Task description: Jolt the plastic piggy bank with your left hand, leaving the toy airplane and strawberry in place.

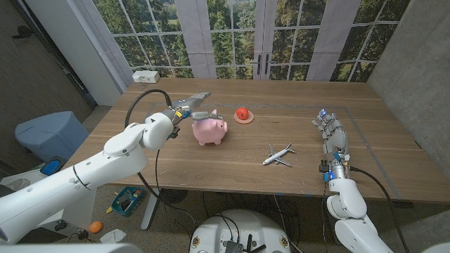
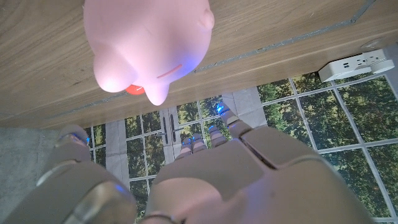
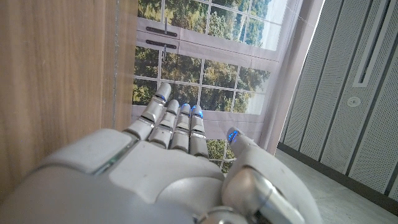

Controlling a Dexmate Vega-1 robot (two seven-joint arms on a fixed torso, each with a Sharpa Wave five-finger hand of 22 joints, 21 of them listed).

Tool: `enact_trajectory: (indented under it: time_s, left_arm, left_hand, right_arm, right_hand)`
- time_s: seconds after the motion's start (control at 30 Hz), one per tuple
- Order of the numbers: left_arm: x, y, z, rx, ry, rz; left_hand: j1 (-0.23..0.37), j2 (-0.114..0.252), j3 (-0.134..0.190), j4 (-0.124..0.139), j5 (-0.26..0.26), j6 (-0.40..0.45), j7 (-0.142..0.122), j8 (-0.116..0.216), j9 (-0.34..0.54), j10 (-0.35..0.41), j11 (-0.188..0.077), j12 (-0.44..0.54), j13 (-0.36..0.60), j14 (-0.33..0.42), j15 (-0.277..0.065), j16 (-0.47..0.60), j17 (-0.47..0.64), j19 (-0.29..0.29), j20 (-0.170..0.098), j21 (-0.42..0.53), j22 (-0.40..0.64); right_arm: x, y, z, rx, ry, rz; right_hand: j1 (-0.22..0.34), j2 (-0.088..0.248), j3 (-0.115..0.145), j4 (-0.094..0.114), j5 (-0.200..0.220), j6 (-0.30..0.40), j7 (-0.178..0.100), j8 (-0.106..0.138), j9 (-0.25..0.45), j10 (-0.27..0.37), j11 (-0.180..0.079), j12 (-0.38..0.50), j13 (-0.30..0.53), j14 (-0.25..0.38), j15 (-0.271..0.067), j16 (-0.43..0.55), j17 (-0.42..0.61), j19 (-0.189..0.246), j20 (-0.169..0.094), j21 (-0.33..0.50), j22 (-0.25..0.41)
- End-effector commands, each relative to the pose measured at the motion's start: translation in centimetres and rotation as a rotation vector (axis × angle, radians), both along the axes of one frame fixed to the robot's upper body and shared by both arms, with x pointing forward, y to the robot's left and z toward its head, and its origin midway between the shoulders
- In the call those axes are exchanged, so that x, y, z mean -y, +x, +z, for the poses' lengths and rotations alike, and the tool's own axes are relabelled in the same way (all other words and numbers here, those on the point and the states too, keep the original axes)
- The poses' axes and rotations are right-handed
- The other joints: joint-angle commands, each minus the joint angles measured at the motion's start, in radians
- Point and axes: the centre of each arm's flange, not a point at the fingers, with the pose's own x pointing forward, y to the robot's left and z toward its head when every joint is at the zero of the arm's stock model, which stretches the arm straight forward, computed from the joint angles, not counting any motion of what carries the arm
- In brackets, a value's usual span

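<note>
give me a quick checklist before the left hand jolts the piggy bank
1. Left hand near the piggy bank: ok, it sits just behind the pig's back, fingers extended.
2. Hand actually touching the pig: cannot tell; the left wrist view shows the pig close ahead of the fingers, but contact is unclear.
3. Left hand holds nothing: ok, fingers apart.
4. Strawberry out of the push path: not ok, it sits on its small dish close behind the pig.
5. Toy airplane clear: ok, it lies apart from the pig, toward the right side.
6. Right hand out of the way: ok, waiting at the table's right side, holding nothing.
</note>
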Motion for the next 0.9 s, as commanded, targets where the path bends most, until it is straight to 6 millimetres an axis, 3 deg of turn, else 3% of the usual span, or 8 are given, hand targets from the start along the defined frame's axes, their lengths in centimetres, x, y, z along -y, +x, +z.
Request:
enact_trajectory:
  time_s: [0.03, 0.37, 0.47, 0.53, 0.6, 0.9]
  left_arm:
    - [0.3, -0.6, 0.1, -0.024, 0.066, 0.131]
    - [0.9, -0.2, 0.3, -0.067, 0.103, 0.202]
    - [1.0, -0.1, 0.4, -0.082, 0.11, 0.212]
    - [1.1, 0.0, 0.4, -0.094, 0.113, 0.218]
    - [1.2, 0.1, 0.5, -0.113, 0.126, 0.224]
    - [1.7, 0.7, 0.7, -0.16, 0.167, 0.311]
  left_hand:
    - [0.032, -0.002, -0.014, -0.001, 0.014, -0.016, -0.006, 0.021, 0.004, 0.017, -0.008, 0.015, 0.004, 0.014, -0.009, 0.012, 0.006, 0.019, 0.015, -0.006, 0.003]
    - [0.088, -0.004, -0.044, -0.002, 0.031, 0.03, 0.01, 0.046, 0.006, 0.059, 0.026, 0.026, 0.005, 0.041, -0.008, 0.016, 0.005, 0.037, 0.017, -0.018, 0.003]
    - [0.108, -0.006, -0.057, -0.003, 0.038, 0.041, 0.0, 0.051, 0.006, 0.067, 0.011, 0.027, 0.005, 0.052, -0.012, 0.018, 0.005, 0.043, 0.019, -0.022, 0.003]
    - [0.137, -0.007, -0.077, -0.003, 0.049, 0.065, -0.031, 0.062, 0.007, 0.078, -0.014, 0.028, 0.006, 0.056, -0.01, 0.015, 0.005, 0.047, 0.023, -0.029, 0.003]
    - [0.154, -0.008, -0.09, -0.002, 0.055, 0.074, -0.048, 0.065, 0.007, 0.082, -0.017, 0.027, 0.006, 0.063, -0.007, 0.016, 0.005, 0.042, 0.045, -0.037, 0.003]
    - [0.189, -0.007, -0.12, -0.001, 0.069, 0.059, -0.059, 0.059, 0.008, 0.072, -0.016, 0.019, 0.006, 0.04, 0.021, 0.005, 0.006, 0.029, 0.07, -0.052, 0.004]
  right_arm:
    - [-0.9, -1.6, -0.8, 0.027, 0.008, -0.029]
    - [-1.3, -2.2, -1.2, 0.044, 0.01, -0.058]
    - [-1.4, -2.2, -1.2, 0.048, 0.005, -0.062]
    - [-1.5, -2.2, -1.2, 0.051, 0.001, -0.07]
    - [-1.6, -2.2, -1.1, 0.055, -0.004, -0.079]
    - [-1.9, -2.1, -0.8, 0.072, -0.018, -0.101]
  right_hand:
    - [-0.008, -0.007, 0.0, -0.006, 0.0, 0.008, 0.003, 0.005, 0.003, 0.005, 0.001, 0.01, 0.002, 0.008, -0.028, 0.007, 0.001, 0.008, -0.037, -0.004, 0.005]
    - [-0.01, -0.007, 0.003, -0.008, 0.001, 0.007, 0.001, 0.004, 0.003, 0.008, -0.002, 0.011, 0.0, 0.01, -0.029, 0.007, -0.001, 0.013, -0.037, -0.009, 0.006]
    - [-0.011, -0.007, 0.003, -0.009, 0.0, 0.007, 0.0, 0.004, 0.003, 0.007, -0.001, 0.011, -0.001, 0.01, -0.028, 0.008, -0.002, 0.014, -0.037, -0.011, 0.006]
    - [-0.011, -0.008, 0.003, -0.011, 0.0, 0.007, 0.0, 0.004, 0.003, 0.006, 0.0, 0.011, -0.001, 0.01, -0.029, 0.008, -0.002, 0.015, -0.036, -0.012, 0.006]
    - [-0.011, -0.008, 0.003, -0.012, 0.0, 0.007, -0.001, 0.004, 0.003, 0.008, -0.002, 0.011, -0.001, 0.01, -0.029, 0.008, -0.002, 0.016, -0.036, -0.013, 0.006]
    - [-0.011, -0.007, 0.005, -0.017, 0.001, 0.009, -0.002, 0.005, 0.003, 0.009, -0.005, 0.012, -0.003, 0.014, -0.028, 0.01, -0.003, 0.019, -0.037, -0.017, 0.006]
